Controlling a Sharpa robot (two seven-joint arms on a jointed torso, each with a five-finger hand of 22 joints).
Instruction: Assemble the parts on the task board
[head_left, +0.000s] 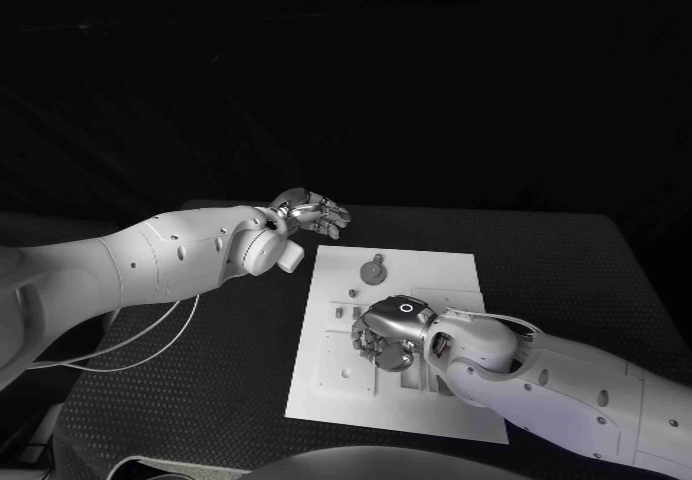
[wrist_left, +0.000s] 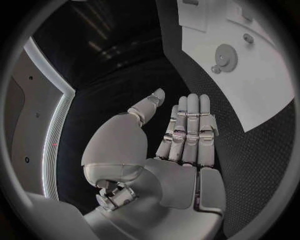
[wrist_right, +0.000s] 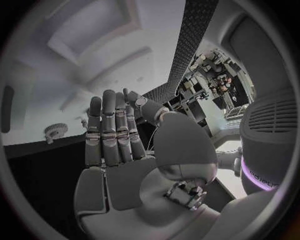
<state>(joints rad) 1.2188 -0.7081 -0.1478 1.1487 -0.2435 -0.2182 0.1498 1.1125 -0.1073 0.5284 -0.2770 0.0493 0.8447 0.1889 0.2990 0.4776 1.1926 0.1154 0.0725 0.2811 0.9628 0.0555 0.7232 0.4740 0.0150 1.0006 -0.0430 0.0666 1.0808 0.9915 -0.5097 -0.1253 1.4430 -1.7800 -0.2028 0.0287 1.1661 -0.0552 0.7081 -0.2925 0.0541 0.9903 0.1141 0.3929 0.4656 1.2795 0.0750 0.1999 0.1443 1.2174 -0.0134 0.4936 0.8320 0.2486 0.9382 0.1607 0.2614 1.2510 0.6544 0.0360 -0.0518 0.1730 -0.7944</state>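
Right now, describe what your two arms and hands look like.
Both arms are smooth white shells with small dark dots. The left arm trails a thin white cable onto the table; the right arm carries a short looped cable near its wrist. The left hand and right hand are silver metal with segmented fingers and grey pads; the back of the right hand has a bright white ring.

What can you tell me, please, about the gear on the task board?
The gear is a small grey toothed disc with a central hub, lying flat near the far end of the white board. A smaller round piece sits right beside it. Nothing holds it: the left hand hovers off the board, and the right hand is over the middle.
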